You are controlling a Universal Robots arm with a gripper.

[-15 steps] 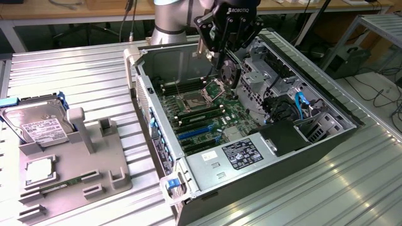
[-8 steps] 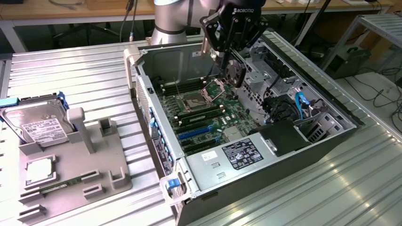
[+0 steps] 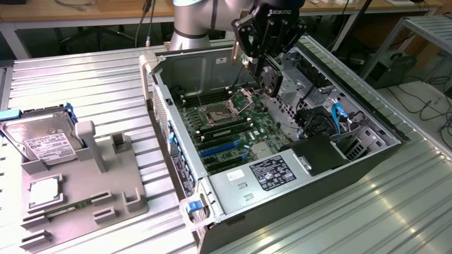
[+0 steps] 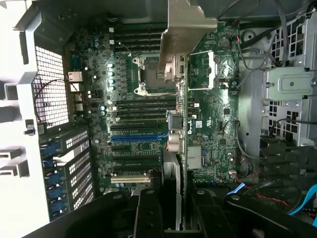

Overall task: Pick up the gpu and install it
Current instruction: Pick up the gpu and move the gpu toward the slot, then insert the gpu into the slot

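Gripper (image 3: 263,59) hangs over the open case (image 3: 160,100), jaws clenched on the gpu (image 3: 269,82). In the wrist view the card (image 4: 172,168) runs edge-on between the two fingers (image 4: 148,213), its silver bracket (image 4: 186,29) at the far end. It is likely pinched across its flat faces so the thin connector edge can point down at the board (image 3: 227,126). The gpu is up in the air, well above the slots (image 4: 136,135) and not seated. Its length seems to run across the slots rather than along them, so I'd judge this a carry pose, not an aligned one. Hard to make out: the card's contact edge can't be seen, and the card and bracket cover part of the socket area in the wrist view, so which slot it sits over can't be told. The arm is cut off at the top of the exterior view. At the exterior view's left the drive (image 3: 42,138) stands in its holder (image 3: 84,180) – untouched, not part of this.
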